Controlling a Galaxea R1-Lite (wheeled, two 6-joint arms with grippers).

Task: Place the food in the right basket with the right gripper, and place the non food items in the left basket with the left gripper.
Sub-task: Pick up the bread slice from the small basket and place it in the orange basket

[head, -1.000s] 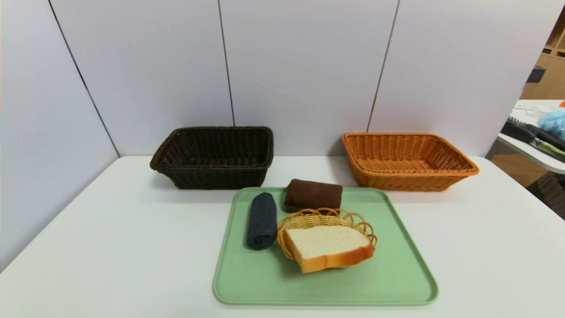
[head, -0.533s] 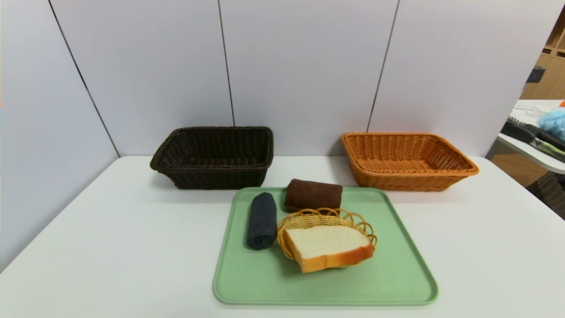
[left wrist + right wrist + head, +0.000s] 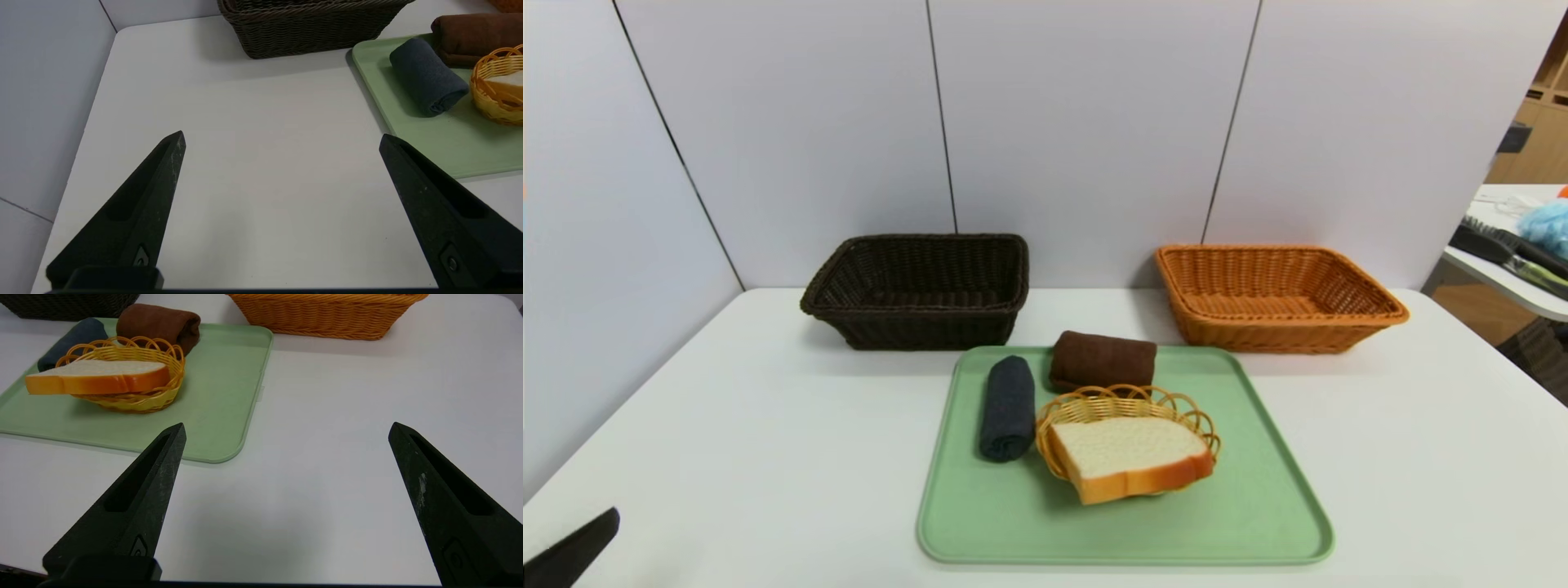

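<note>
Unsorted tray, both grippers open, left arm coming in

White table [image 3: 768, 457] carries everything. Green tray [image 3: 1217, 531] sits front and centre, probably so both arms can reach it. Dark brown basket [image 3: 923, 331] behind it on the left, for non-food; orange basket [image 3: 1274, 335] behind on the right, for food. Small wicker basket [image 3: 1111, 406] on tray, likely non-food too. Bread slice [image 3: 1131, 449] lies in and over its front rim, tilted, seemingly because it's too big to sit flat; should come off first, by the right. Brown rolled cloth [image 3: 1103, 361] at tray's back edge, behind the wicker. Blue rolled cloth [image 3: 1009, 408] beside wicker on the left, probably the easiest left pick

Left gripper [image 3: 282, 134]: jaws wide apart, nothing held, over table left of tray. Right gripper [image 3: 288, 425]: same, released, over table near tray's right side

Vs earlier head view: dark fingertip [image 3: 580, 547] now shows at lower left corner, wasn't there. Tray items and both big baskets unchanged
</note>
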